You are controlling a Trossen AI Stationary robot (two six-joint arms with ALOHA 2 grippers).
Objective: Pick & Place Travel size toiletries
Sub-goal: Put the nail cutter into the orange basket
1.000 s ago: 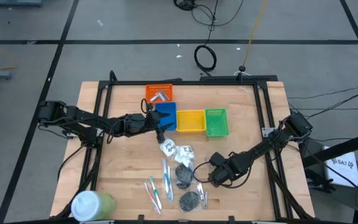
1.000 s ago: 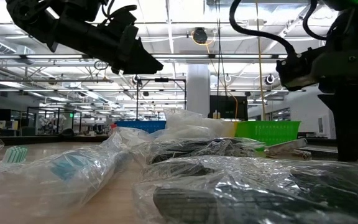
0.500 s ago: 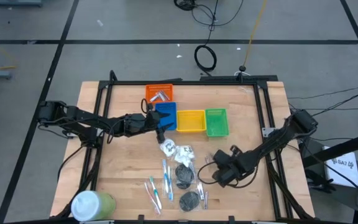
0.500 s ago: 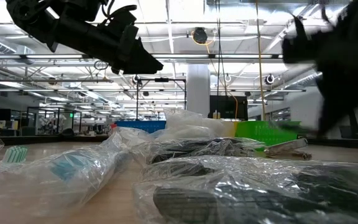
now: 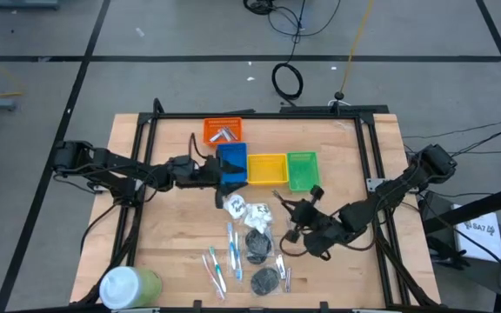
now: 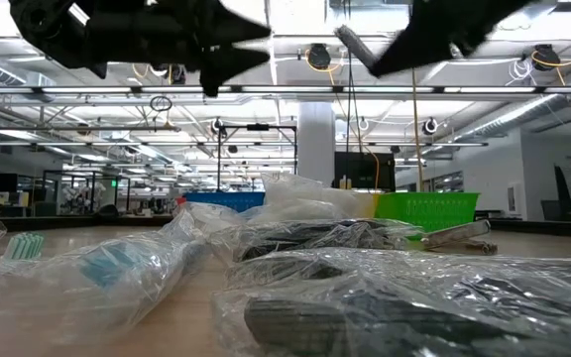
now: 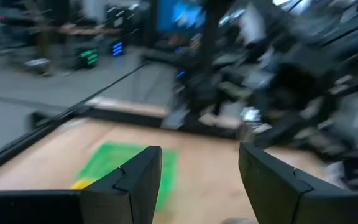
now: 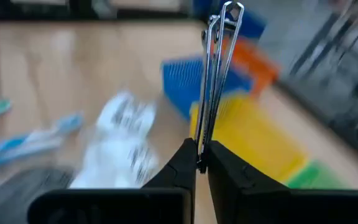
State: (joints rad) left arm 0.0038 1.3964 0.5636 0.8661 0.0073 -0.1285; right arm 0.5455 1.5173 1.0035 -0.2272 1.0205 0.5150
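1. At the table's near-left corner lies a large green cylinder with a white cap (image 5: 129, 285).
2. The left gripper (image 5: 226, 172) hangs over the blue slatted tray (image 5: 232, 155); in its wrist view its two dark fingers (image 7: 135, 178) stand spread with nothing between them.
3. Behind the blue tray sits an orange slatted tray (image 5: 223, 130) with short silvery sticks (image 5: 223, 136) in it.
4. To the right of the blue tray stand a yellow tray (image 5: 267, 169) and then a green tray (image 5: 303, 170), all in one row.
5. Nearer the front edge lie thin blue, pink and white toothbrushes (image 5: 220, 261), white wrinkly packets (image 5: 247, 211) and dark grey round discs (image 5: 259, 248) in clear wrap, close together on the wooden table (image 5: 172, 226).
6. The right gripper (image 5: 290, 209) is lifted above the table just right of the packets, in front of the yellow tray. Its jaws are pressed together on a short silvery metal stick (image 8: 218, 68), which stands up out of the fingertips, clear of the table.
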